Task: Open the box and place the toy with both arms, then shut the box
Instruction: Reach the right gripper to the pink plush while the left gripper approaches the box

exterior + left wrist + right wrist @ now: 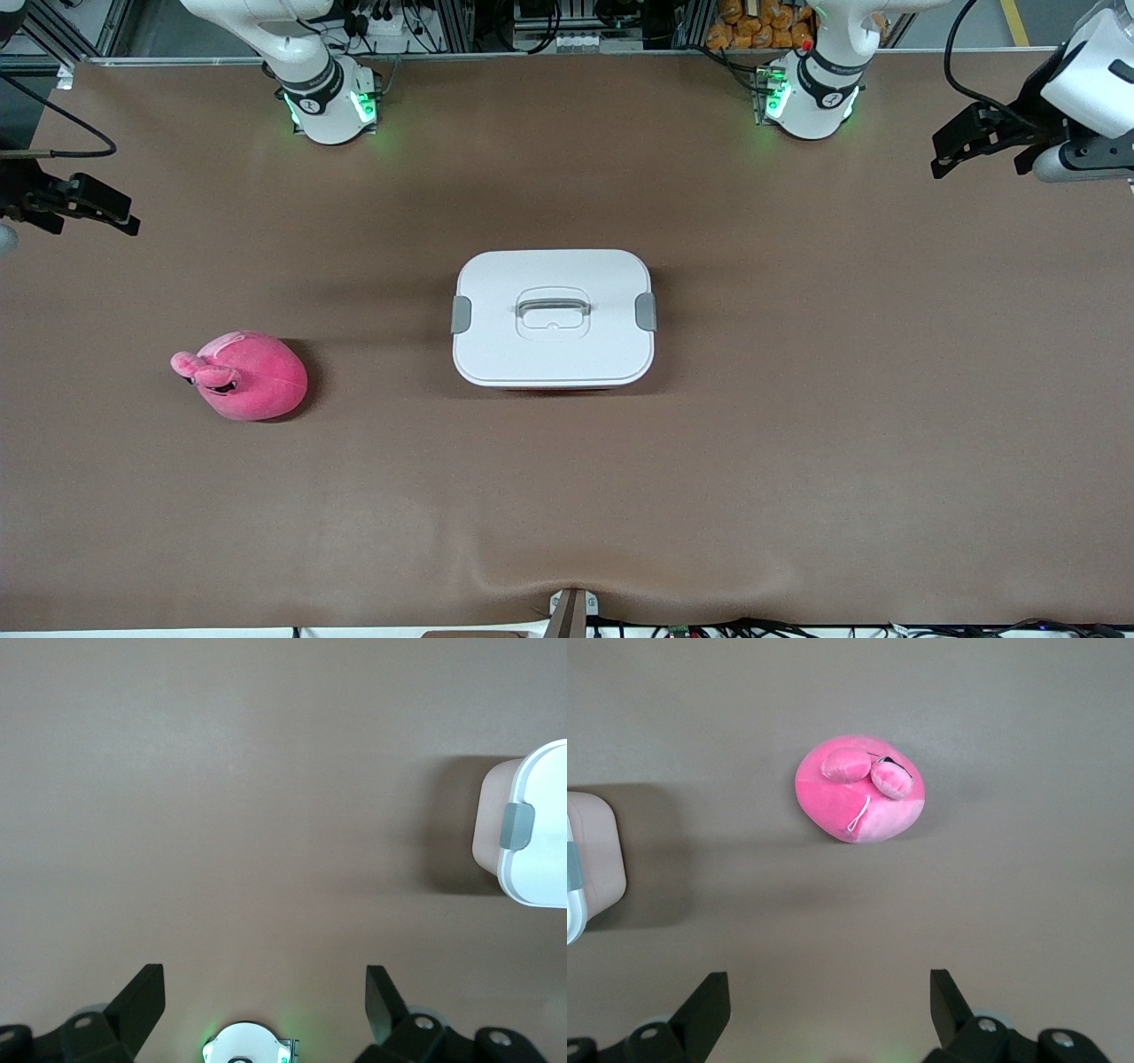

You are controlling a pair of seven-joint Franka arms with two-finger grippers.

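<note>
The box (554, 317) sits shut in the middle of the table, its white lid carrying a recessed grey handle (553, 307) and a grey clip at each end. The pink plush toy (244, 375) lies toward the right arm's end, slightly nearer the front camera than the box. My left gripper (979, 151) hangs open over the left arm's end of the table; its wrist view shows the left gripper (266, 979) empty, with the box (532, 837) off to one side. My right gripper (84, 213) hangs open over the other end; in its wrist view the right gripper (829, 983) is empty above bare cloth, the toy (859, 790) and a box corner (594, 855) farther off.
A brown cloth (797, 443) covers the whole table. The two arm bases (332, 106) (811, 102) glow green along the robots' edge. A small clamp (571, 611) sits at the edge nearest the front camera. Cables and clutter lie off the table by the bases.
</note>
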